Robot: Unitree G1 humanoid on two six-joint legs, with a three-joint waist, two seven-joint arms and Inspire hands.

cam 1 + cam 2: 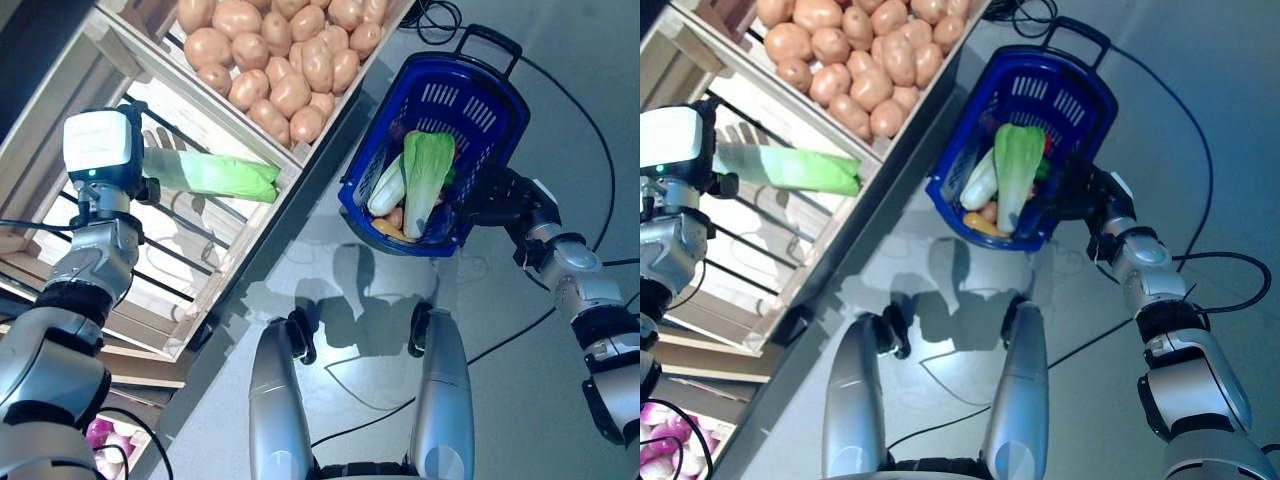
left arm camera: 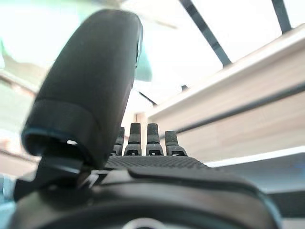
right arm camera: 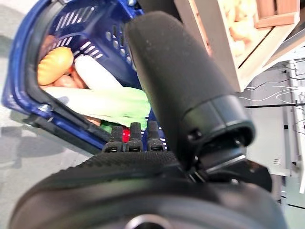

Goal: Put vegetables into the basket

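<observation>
My left hand (image 1: 150, 186) is over the slatted wooden crate (image 1: 60, 120), open at a long pale-green leafy vegetable (image 1: 220, 176) that sticks out toward the potato crate. In the left wrist view the thumb (image 2: 90, 86) lies over the pale green leaf (image 2: 143, 67). My right hand (image 1: 498, 196) is open at the rim of a blue plastic basket (image 1: 500, 100), which hangs tilted beside the shelf. The basket holds a green leafy cabbage (image 1: 430, 165), a white radish (image 1: 388, 190) and an orange vegetable (image 3: 55, 64). The basket rim (image 3: 52, 112) runs under my open right fingers (image 3: 135, 136).
A wooden crate full of potatoes (image 1: 285, 55) stands at the top, its corner between the long vegetable and the basket. Purple onions (image 1: 105, 435) show on a lower shelf at the bottom left. The basket's black handle (image 1: 490, 40) sticks out over the grey floor.
</observation>
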